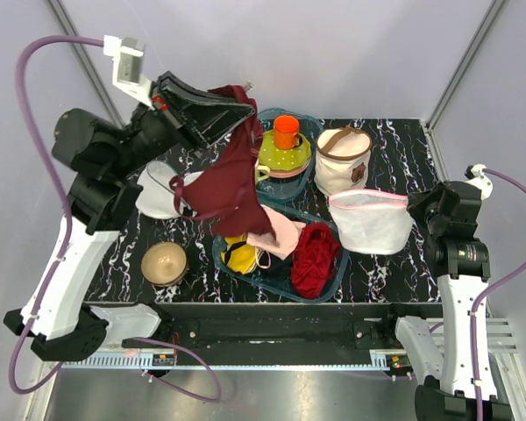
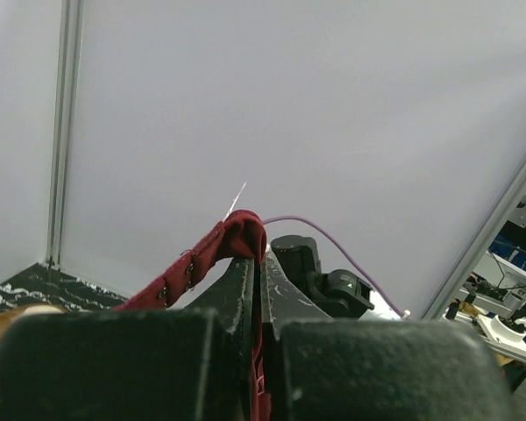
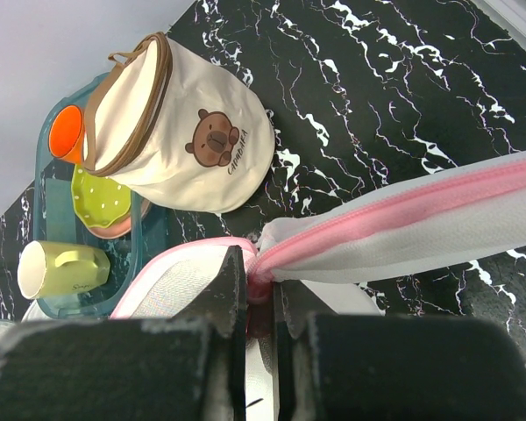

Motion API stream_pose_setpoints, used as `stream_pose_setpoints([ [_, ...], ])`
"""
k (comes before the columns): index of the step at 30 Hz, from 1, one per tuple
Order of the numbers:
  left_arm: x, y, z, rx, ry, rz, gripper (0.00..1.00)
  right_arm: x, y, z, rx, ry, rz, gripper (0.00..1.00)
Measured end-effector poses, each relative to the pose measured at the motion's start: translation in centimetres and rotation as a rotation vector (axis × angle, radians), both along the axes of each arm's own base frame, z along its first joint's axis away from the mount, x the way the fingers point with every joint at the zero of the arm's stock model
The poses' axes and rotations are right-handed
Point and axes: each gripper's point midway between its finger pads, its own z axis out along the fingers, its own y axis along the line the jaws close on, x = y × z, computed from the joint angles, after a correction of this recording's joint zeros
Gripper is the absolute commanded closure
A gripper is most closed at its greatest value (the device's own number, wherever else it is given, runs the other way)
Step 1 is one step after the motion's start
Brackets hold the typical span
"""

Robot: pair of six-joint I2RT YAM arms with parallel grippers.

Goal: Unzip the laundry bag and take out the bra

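Observation:
The laundry bag, white mesh with pink zip trim, lies at the right of the table. My right gripper is shut on the pink trim at its right end; in the right wrist view the gripper pinches the zip end of the bag. A pale pink cloth lies in the front teal tray. My left gripper is raised high at the back, shut on the dark red bra that hangs down over the tray. In the left wrist view the gripper holds its hooked strap.
A cream basket with brown straps stands behind the bag and shows in the right wrist view. A back teal tray holds an orange cup. A red cloth lies in the front tray. A white plate and tan bowl lie left.

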Motion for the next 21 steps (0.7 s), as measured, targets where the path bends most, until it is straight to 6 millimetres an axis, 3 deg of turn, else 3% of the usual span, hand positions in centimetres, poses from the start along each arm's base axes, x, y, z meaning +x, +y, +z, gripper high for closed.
stream_pose_setpoints([
  [4,2.0,-1.4,-1.8,0.034,0.053,-0.002,1.0,0.0,0.0,0.0,0.001,0.0,0.002,1.0],
  [11,5.1,-4.0,-6.7,0.093,0.204,-0.032,1.0,0.0,0.1,0.1,0.005,-0.003,0.001,1.0],
  [16,6.1,-5.6,-9.5,0.116,0.274,-0.065,1.0,-0.1,0.1,0.2,0.004,-0.01,0.0,1.0],
  [21,7.2,-7.0,-14.6,0.164,0.381,-0.083,1.0,-0.1,0.1,0.2,0.004,-0.01,0.0,1.0],
])
